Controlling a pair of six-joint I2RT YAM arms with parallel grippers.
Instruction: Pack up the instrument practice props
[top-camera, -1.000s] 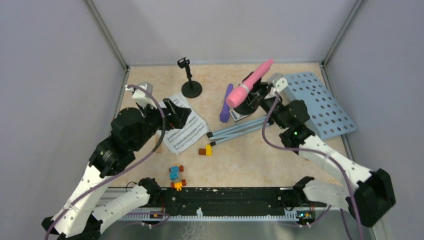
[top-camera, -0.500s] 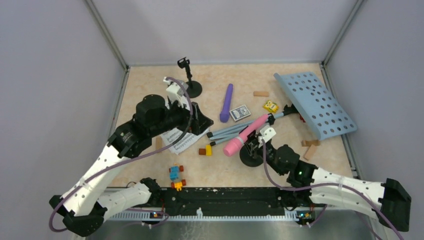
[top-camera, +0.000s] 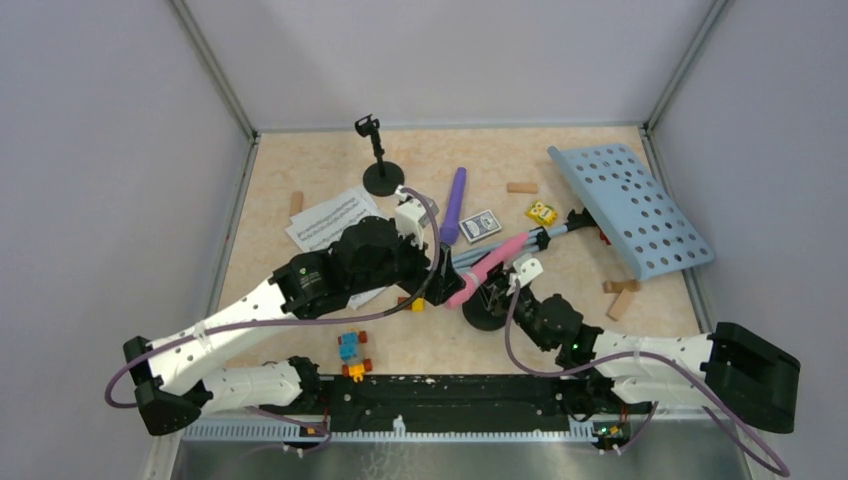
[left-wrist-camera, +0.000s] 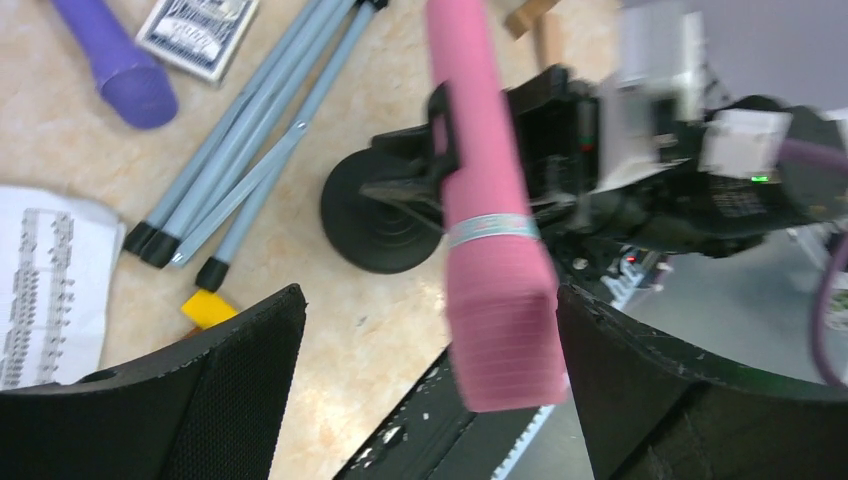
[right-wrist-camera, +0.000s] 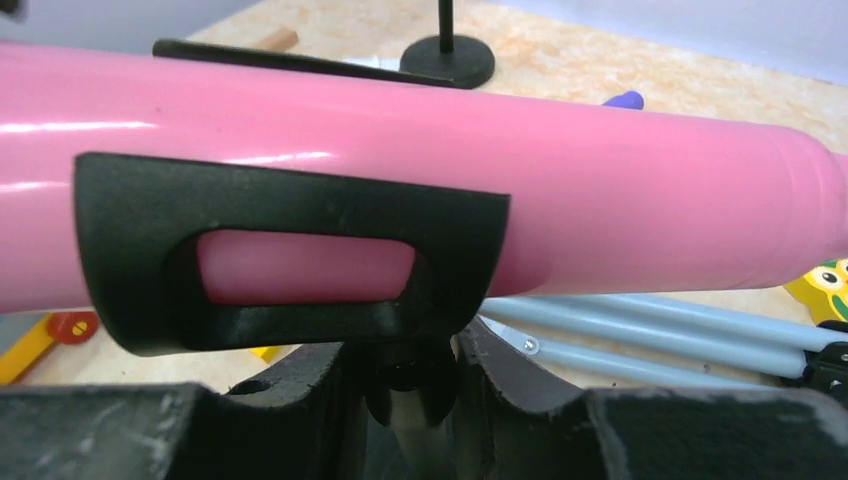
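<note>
**A:** Where is the pink microphone (top-camera: 490, 268)?

**B:** Just near of the middle of the table (top-camera: 300, 160). It is clipped in a black mic holder (top-camera: 487, 312) and slants, head toward the near left, tail toward the far right.

**A:** Who has hold of it?

**B:** The right gripper (right-wrist-camera: 410, 385) is clamped on the holder's stem, right under the clip. The left gripper (left-wrist-camera: 428, 320) has its fingers wide apart, one on each side of the pink head. I cannot tell whether either touches it.

**A:** And the holder's round base?

**B:** It is low, just near of the tripod legs (top-camera: 470, 258). I cannot tell whether it is resting or lifted.

**A:** The other props?

**B:** The purple microphone (top-camera: 453, 205) lies flat just beyond the left gripper, beside the card box (top-camera: 482, 224). The second holder (top-camera: 381, 165) stands upright at the far side, left of centre. The sheet-music pages (top-camera: 325, 218) lie on the left, partly under the left arm. The music desk (top-camera: 630, 210) lies at the far right, with the legs stretching from it toward the middle. Toy bricks (top-camera: 350, 352) sit by the near edge. A wooden block (top-camera: 521, 187) lies just far and right of the card box.
</note>
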